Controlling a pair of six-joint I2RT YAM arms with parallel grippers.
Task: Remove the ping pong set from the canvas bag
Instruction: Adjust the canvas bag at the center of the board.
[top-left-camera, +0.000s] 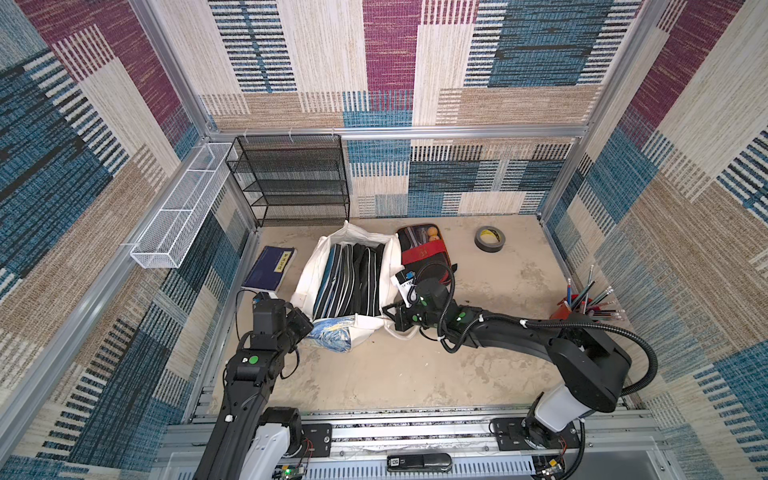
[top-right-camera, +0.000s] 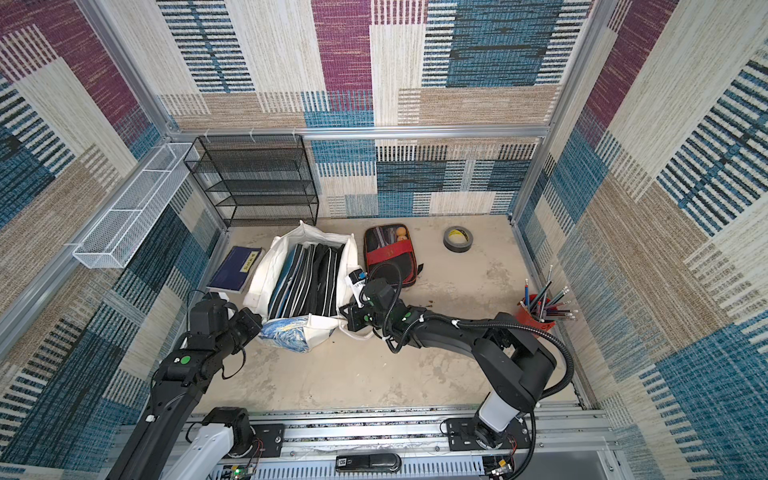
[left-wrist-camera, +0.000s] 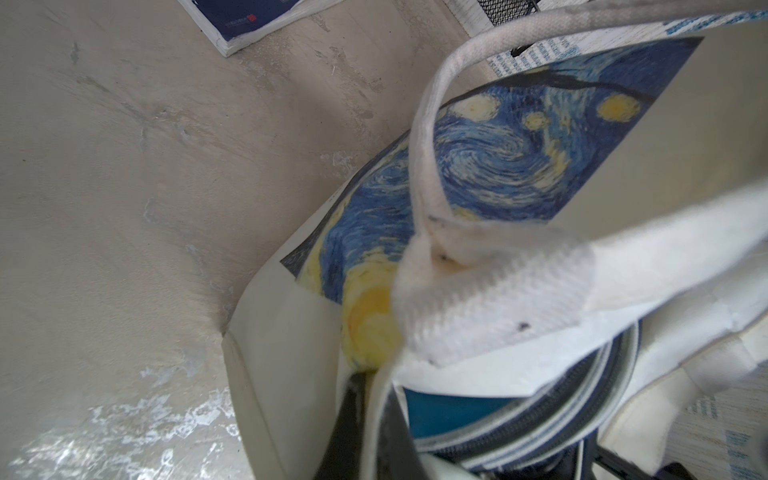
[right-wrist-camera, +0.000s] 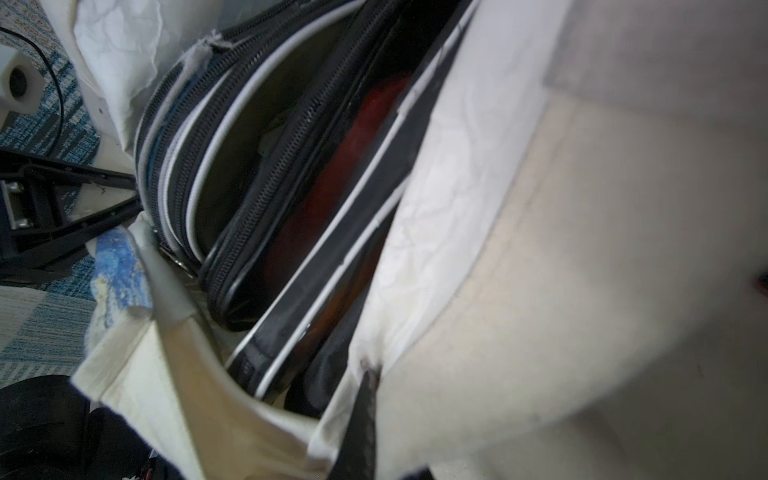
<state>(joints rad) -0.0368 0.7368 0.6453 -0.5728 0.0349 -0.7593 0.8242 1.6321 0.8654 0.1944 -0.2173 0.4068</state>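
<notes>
cream canvas front and centre: looking at the canvas bag (top-left-camera: 305, 270) standing open-mouthed on the left half of the worktop (top-left-camera: 395, 365), blue-and-yellow print side slumped toward the arms. stuffed with a row of zip cases (top-left-camera: 353, 278) on edge, black and blue with white piping. can also make out a dark red patch (right-wrist-camera: 332, 174) inside one of them in the right wrist view.

got the left claw (top-left-camera: 309, 328) clenched on the near left corner of the bag's rim, with cloth pinched between the black fingers (left-wrist-camera: 353, 403) in the left wrist view. same deal with the right claw (top-left-camera: 388, 311), clamped onto the near right corner of the rim, fabric bunched against a finger (right-wrist-camera: 365, 399).

found the ping pong set (top-left-camera: 424, 253) outside the bag: a red and black case lying flat on the worktop just beside the bag's far right side. can't tell whether touching or not. orange balls (top-left-camera: 433, 233) showing at its far end.

also spotted a blue book (top-left-camera: 270, 268) lying flat just left of the bag, a grey tape roll (top-left-camera: 488, 239) well right of the set, a red cup of pencils (top-left-camera: 562, 311) by the right wall, a black mesh rack (top-left-camera: 291, 183) at the back and a white wire basket (top-left-camera: 183, 203) on the left wall.
</notes>
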